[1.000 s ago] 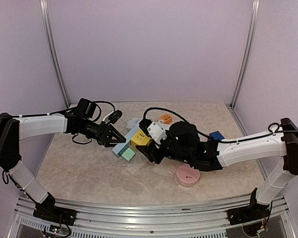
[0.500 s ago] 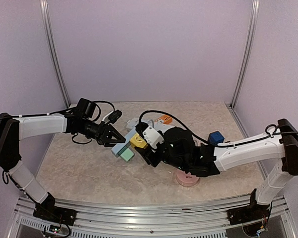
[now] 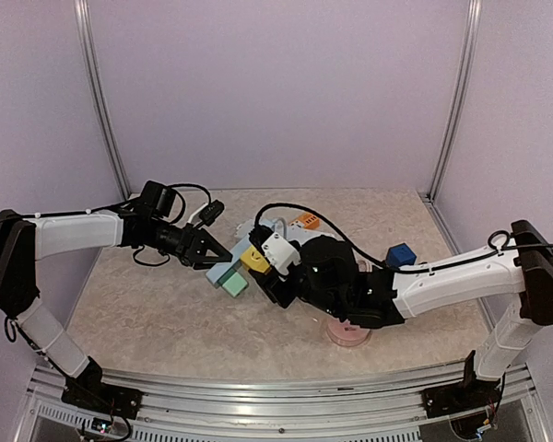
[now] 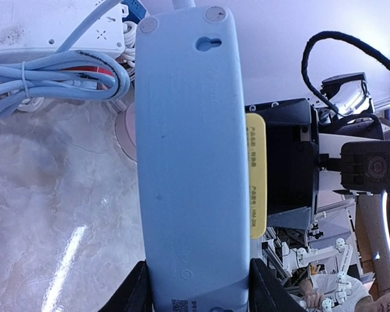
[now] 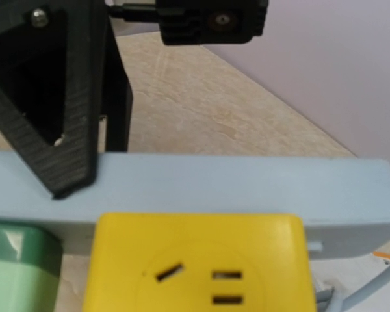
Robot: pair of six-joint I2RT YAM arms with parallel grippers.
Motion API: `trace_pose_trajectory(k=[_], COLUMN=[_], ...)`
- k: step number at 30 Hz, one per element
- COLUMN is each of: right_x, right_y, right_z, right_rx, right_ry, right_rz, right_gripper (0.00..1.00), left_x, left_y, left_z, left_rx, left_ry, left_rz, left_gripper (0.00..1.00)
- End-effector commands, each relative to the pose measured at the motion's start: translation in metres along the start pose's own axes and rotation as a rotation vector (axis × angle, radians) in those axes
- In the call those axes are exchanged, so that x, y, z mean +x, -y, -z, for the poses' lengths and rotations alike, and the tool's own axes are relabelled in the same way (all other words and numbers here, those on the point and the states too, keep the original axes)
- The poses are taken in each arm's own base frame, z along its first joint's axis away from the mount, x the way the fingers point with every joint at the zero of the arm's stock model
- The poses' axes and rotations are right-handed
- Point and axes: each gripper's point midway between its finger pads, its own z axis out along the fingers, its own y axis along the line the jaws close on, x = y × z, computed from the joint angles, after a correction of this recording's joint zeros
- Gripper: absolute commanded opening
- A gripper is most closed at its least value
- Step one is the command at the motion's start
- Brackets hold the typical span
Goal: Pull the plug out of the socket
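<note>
- The left arm is reaching in low from the left wall, its forearm running almost level across the tabletop (image 3: 147, 313) toward the middle.
- The left tool (image 3: 217, 260) is gripping the light blue socket strip (image 4: 192, 162) at one end, a finger (image 4: 134, 291) pressing on each long side. The strip's plain back is facing the left wrist camera.
- The right arm is stretching in from the right with its elbow bent and its forearm lying low over the tabletop, its wrist pointing left at the strip.
- The right tool (image 3: 261, 273) is clamping the yellow plug (image 3: 251, 259), which is sitting flush against the strip's socket face, not pulled free.
- In the right wrist view the yellow plug is filling the lower middle, its own socket holes facing the camera. The blue strip is running across behind it, with one black finger (image 5: 52, 97) of the left tool bearing on its upper edge.
- A green plug (image 3: 236, 284) is sitting in the same strip, just beside the yellow one, on the side nearer the arm bases.
- A white power strip (image 4: 45, 29) with a tied bundle of pale cable (image 4: 58, 75) is lying just behind the blue strip.
- A pink disc (image 3: 347, 333) is lying under the right forearm, partly hidden by it.
- A blue cube (image 3: 401, 253) is standing behind the right forearm, and an orange piece (image 3: 305, 221) is lying behind the right wrist.
- A black cable (image 3: 295, 207) is looping up over the right wrist.
</note>
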Motion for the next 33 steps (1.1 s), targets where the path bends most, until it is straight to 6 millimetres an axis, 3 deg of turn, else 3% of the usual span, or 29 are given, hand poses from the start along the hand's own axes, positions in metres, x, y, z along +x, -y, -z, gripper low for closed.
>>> trace_pose_trajectory(k=[1,8,14,33], right_x=[-0.057,-0.068,-0.065,-0.026], right_y=[0.012,0.026,0.027,0.035], right_z=[0.016,0.024,0.024,0.01], right_rx=[-0.096,-0.253,-0.26,0.117], right_ry=[0.189,0.258,0.255,0.044], right_rz=[-0.129,-0.304,-0.307,-0.007], right_gripper=[0.0,0.0,0.0,0.0], left_x=[-0.005,-0.004,-0.005,-0.01], left_y=[-0.003,-0.005,-0.006,-0.013], left_z=[0.002,0.0,0.001,0.01], left_rx=[-0.058,-0.071,-0.076,-0.083], left_ry=[0.024,0.018,0.02,0.049], left_rz=[-0.052,-0.055,-0.055,-0.025], left_gripper=[0.15,0.15,0.15,0.12])
